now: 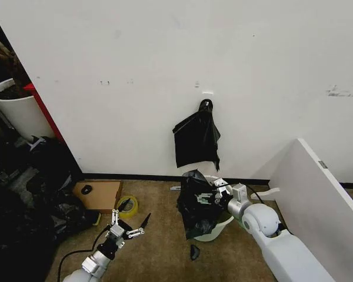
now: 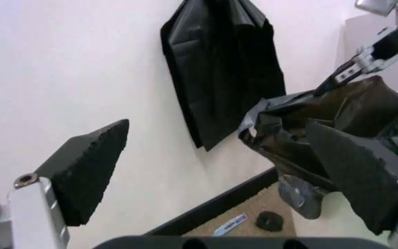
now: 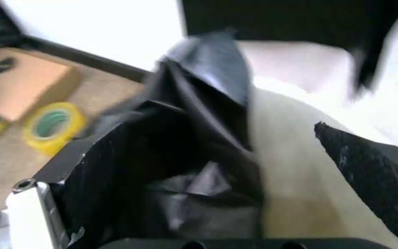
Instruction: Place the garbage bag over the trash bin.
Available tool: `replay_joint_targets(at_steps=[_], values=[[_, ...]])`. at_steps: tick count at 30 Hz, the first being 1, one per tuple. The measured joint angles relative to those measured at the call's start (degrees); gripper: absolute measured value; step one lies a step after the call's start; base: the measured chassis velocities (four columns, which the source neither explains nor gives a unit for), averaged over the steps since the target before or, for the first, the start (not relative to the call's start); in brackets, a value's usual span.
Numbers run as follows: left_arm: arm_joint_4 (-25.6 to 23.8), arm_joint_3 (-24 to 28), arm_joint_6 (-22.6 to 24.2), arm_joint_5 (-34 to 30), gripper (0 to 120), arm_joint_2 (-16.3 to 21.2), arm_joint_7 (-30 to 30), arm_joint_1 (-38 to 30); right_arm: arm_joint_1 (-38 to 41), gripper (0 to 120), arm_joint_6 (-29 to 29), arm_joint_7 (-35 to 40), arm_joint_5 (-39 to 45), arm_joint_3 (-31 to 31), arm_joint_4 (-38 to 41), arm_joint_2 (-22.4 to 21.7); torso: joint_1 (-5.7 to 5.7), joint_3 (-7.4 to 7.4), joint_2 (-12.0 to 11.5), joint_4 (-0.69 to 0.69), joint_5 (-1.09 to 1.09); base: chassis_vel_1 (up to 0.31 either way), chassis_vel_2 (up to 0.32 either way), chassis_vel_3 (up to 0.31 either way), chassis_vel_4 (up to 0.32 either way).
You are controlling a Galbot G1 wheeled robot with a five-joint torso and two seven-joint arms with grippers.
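Head view: garbage bag [image 1: 195,202] hides most of trash bin [image 1: 219,230].

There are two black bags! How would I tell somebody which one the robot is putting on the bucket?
Find the white wall and look down to the floor, where the cream trash bin stands. The garbage bag is the crinkly, glossy black one bunched over the bin's rim, beside the right end effector. The other black bag hangs flat on the wall above.
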Motion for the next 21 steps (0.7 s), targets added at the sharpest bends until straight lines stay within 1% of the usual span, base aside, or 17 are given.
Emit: replay_joint_targets(at_steps=[2, 3, 4, 7, 8, 9, 12, 14, 16, 17, 18, 19, 20, 21], values=[[0.0, 0.5, 0.0, 0.1, 100, 0.1, 0.0, 0.0, 0.0, 99, -1.6, 2.6, 0.6, 0.2, 0.2, 0.4, 0.0, 0.0, 0.0, 0.0, 0.0, 0.0, 0.0, 0.0, 0.0], [0.0, 0.5, 0.0, 0.1, 100, 0.1, 0.0, 0.0, 0.0, 99, -1.6, 2.6, 0.6, 0.2, 0.2, 0.4, 0.0, 0.0, 0.0, 0.0, 0.0, 0.0, 0.0, 0.0, 0.0], [0.0, 0.7, 0.0, 0.2, 100, 0.1, 0.0, -0.1, -0.1, 96, -3.0, 4.1, 1.5, 0.5, 0.6, 0.6, 0.0, 0.0, 0.0, 0.01, 0.0, 0.0, 0.0, 0.0, 0.0], [0.0, 1.3, 0.0, 0.2, 100, 0.3, 0.0, -0.4, -0.6, 83, -6.6, 6.6, 4.4, 1.1, 1.7, 0.6, 0.0, 0.0, 0.0, 0.01, 0.01, 0.0, 0.0, 0.0, 0.0], [0.2, 1.5, 0.0, 0.3, 100, 0.3, 0.0, -0.6, -0.8, 79, -8.6, 7.3, 6.0, 1.3, 2.3, 0.1, 0.0, 0.0, 0.0, 0.01, 0.01, 0.0, 0.0, 0.0, 0.0], [0.2, 1.5, 0.0, 0.3, 100, 0.3, 0.0, -0.6, -0.8, 79, -8.6, 7.3, 6.0, 1.3, 2.3, 0.1, 0.0, 0.0, 0.0, 0.01, 0.01, 0.0, 0.0, 0.0, 0.0], [0.8, 1.8, 0.0, 0.5, 100, 0.4, 0.0, -1.2, -1.4, 65, -12.0, 7.9, 9.4, 1.7, 3.1, -0.9, 0.0, 0.0, 0.0, 0.0, 0.0, 0.0, 0.0, 0.0, 0.0], [1.0, 2.0, 0.0, 0.6, 100, 0.4, 0.0, -1.4, -1.6, 58, -12.3, 8.0, 9.8, 1.8, 3.0, -1.0, 0.0, 0.0, 0.0, 0.0, 0.0, 0.0, 0.0, 0.0, 0.0], [1.0, 2.6, 0.1, 0.6, 100, 0.4, -0.4, -1.7, -1.8, 48, -12.4, 8.0, 9.5, 1.8, 2.7, -0.8, 0.0, 0.0, 0.0, 0.01, 0.0, 0.0, 0.0, 0.0, 0.0], [1.0, 2.6, 0.1, 0.6, 100, 0.4, -0.4, -1.7, -1.8, 48, -12.4, 8.0, 9.5, 1.8, 2.7, -0.8, 0.0, 0.0, 0.0, 0.01, 0.0, 0.0, 0.0, 0.0, 0.0], [1.0, 3.0, 0.4, 0.4, 100, 0.3, -0.8, -1.8, -1.8, 43, -12.3, 7.9, 9.0, 1.8, 2.7, -0.6, 0.0, 0.0, 0.0, 0.01, 0.01, 0.0, 0.0, 0.0, 0.0], [0.7, 3.4, 0.8, 0.1, 100, 0.3, -1.2, -1.9, -1.8, 42, -12.1, 7.9, 8.3, 1.8, 2.7, -0.4, 0.0, 0.0, 0.0, 0.01, 0.01, 0.0, 0.0, 0.0, 0.0], [0.3, 4.1, 1.6, -1.0, 100, 0.3, -1.6, -2.0, -1.8, 36, -11.7, 7.9, 7.4, 1.8, 2.7, -0.2, 0.0, 0.0, 0.0, 0.01, 0.01, 0.0, 0.0, 0.0, 0.0], [-0.4, 5.3, 3.1, -3.6, 100, 0.5, -1.8, -2.0, -1.8, 31, -10.8, 7.8, 5.6, 1.8, 2.8, 0.0, 0.0, 0.0, 0.0, 0.01, 0.0, 0.0, 0.0, 0.0, 0.0]])
